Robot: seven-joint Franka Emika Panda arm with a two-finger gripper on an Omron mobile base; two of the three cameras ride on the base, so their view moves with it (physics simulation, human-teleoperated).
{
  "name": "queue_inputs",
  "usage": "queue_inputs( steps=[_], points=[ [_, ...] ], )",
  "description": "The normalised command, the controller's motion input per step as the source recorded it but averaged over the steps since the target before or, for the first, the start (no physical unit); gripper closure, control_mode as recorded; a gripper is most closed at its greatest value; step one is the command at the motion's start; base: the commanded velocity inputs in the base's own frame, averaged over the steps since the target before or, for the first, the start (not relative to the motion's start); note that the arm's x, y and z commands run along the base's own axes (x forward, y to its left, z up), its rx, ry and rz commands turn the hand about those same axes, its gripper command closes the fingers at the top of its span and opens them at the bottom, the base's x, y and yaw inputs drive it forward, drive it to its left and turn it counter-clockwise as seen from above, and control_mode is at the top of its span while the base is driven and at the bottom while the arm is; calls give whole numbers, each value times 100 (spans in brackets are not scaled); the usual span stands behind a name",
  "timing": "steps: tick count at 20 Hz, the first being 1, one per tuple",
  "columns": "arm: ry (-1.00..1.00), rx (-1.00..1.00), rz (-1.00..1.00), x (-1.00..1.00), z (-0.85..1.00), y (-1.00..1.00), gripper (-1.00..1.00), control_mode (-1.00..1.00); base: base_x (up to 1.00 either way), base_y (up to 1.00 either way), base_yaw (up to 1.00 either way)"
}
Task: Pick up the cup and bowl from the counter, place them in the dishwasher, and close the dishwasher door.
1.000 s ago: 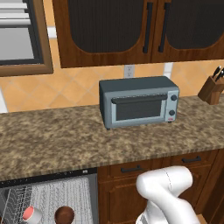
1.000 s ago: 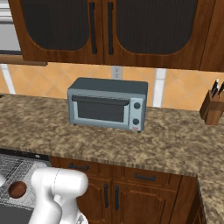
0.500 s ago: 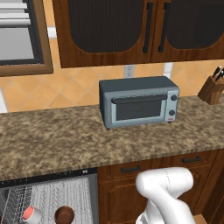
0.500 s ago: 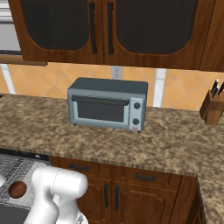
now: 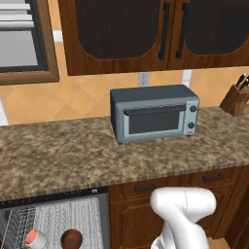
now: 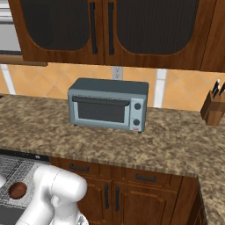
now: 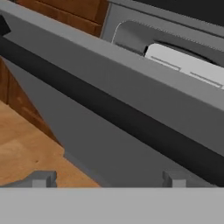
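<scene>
The cup [image 5: 35, 238] and bowl [image 5: 72, 239] are already set side by side in the dishwasher rack [image 5: 58, 220], so only the closing is judged left, the gripper [image 7: 107, 180] being spread wide beneath the door [image 7: 87, 148].

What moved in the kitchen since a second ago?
Nothing visibly moved. The cup and the bowl sit side by side in the dishwasher rack as before, and the toaster oven stays on the counter. The hand view faces the dishwasher door, not yet closed.
</scene>
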Motion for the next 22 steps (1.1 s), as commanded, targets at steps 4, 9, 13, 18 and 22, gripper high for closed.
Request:
queue_inputs(
  steps=[4, 9, 13, 18, 22],
  points=[
    [-16, -1, 0, 100, -45, -14, -100, -100, 0, 0, 0],
    [-15, 0, 0, 100, -2, -26, -100, -100, 0, 0, 0],
    [-12, 0, 0, 100, 0, -33, -100, -100, 0, 0, 0],
    [-10, 0, 0, 100, 3, -37, -100, -100, 0, 0, 0],
    [-9, 0, 0, 100, 9, -42, -100, -100, 0, 0, 0]
  ],
)
